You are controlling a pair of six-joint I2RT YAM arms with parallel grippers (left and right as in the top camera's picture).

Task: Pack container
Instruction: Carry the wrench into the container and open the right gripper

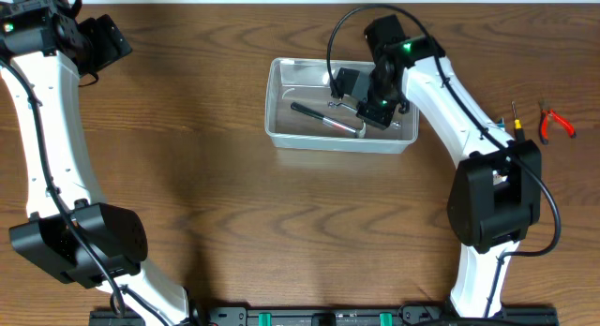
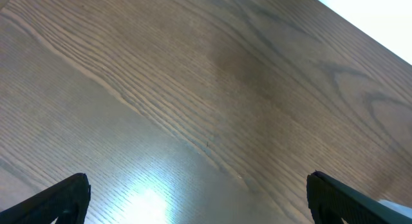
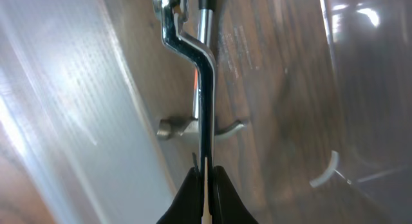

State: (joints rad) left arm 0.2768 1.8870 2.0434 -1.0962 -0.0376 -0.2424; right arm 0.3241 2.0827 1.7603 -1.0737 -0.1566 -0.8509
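The clear plastic container [image 1: 281,137] sits mid-table, toward the back. Inside it my right gripper [image 1: 375,111] is shut on a thin, bent chrome metal tool [image 3: 205,82], which I see edge-on running up from between the closed fingers [image 3: 205,176] over the container's floor. A black-handled tool [image 1: 323,120] lies slanted on that floor just left of the gripper. The container's frosted wall [image 3: 77,89] fills the left of the right wrist view. My left gripper [image 1: 111,40] is at the far left back corner, open [image 2: 197,182] over bare wood with nothing between its fingers.
Red-handled pliers [image 1: 555,125] and a small yellow-and-black screwdriver [image 1: 515,120] lie on the table at the right, beyond the right arm. The right arm's base [image 1: 412,316] stands at front right, the left arm's base [image 1: 80,242] at front left.
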